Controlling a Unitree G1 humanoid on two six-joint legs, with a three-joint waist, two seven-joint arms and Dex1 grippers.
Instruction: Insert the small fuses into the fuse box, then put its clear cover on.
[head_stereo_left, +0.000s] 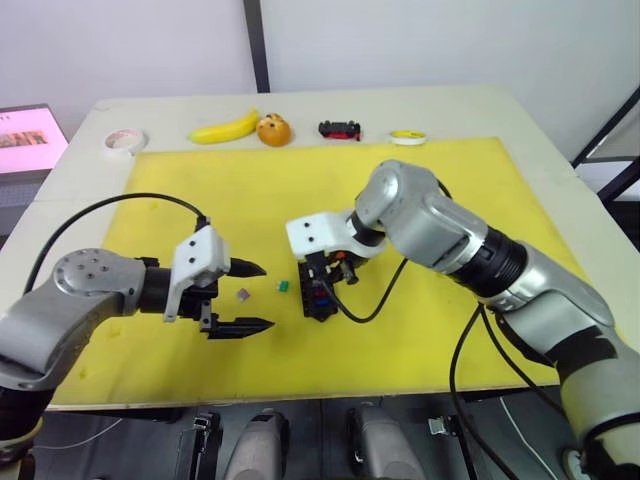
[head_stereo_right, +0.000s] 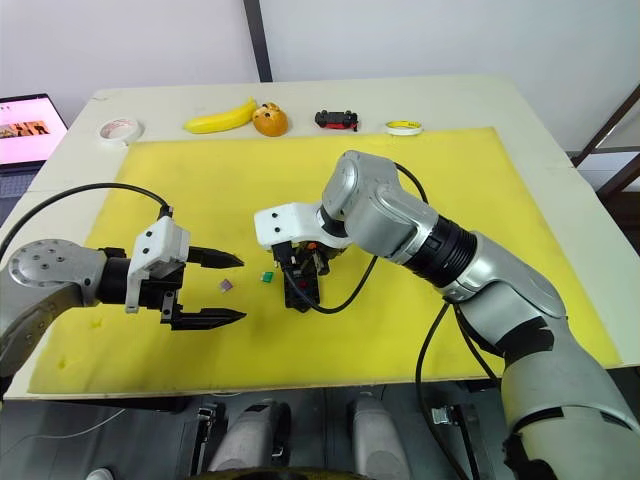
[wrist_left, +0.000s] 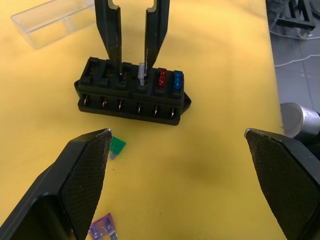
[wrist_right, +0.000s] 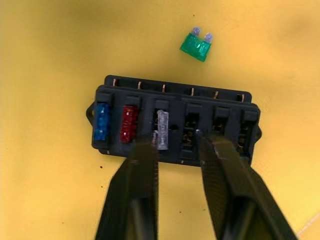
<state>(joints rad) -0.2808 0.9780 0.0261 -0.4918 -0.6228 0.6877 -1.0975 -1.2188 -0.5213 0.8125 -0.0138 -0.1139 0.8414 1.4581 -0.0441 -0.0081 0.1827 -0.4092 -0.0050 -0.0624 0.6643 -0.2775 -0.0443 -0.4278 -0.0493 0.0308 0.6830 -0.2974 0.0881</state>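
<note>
The black fuse box lies on the yellow mat. It holds a blue fuse, a red fuse and a pale clear fuse standing high in its slot. My right gripper hovers over the box, open a little, and one fingertip touches the clear fuse. A green fuse and a purple fuse lie loose on the mat beside the box. My left gripper is wide open and empty, close to the purple fuse. The clear cover lies on the mat beyond the box.
Along the table's far edge lie a banana, an orange round object, a black-and-red toy car, a yellow tape roll and a white tape roll. A laptop screen is off the far left corner.
</note>
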